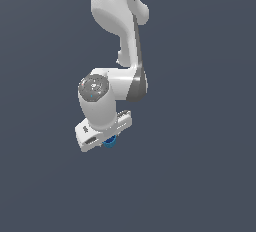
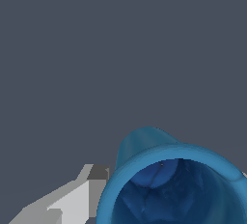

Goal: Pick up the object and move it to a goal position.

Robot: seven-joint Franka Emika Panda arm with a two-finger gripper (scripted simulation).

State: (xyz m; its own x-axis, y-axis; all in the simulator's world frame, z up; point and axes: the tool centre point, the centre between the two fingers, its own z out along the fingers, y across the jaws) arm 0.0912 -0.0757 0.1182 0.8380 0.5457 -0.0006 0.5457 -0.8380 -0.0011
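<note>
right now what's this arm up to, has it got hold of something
A white Panda arm reaches down against a plain grey backdrop with a small bright-blue cup tucked at its gripper. In the wrist view the cup sits right up against the camera, its dark hollow facing it, with one pale finger beside it. The jaws look shut on the cup, so it seems to be grasped, though no surface or goal marker shows.

in the exterior view the blue cup is mostly hidden under the white gripper, only a small rim showing, too small to read its shape. the jaws there are covered by the hand body. the arm's upper links run off the top edge. in the wrist view the cup is cut by the bottom edge, and only one finger shows, also cut off.
</note>
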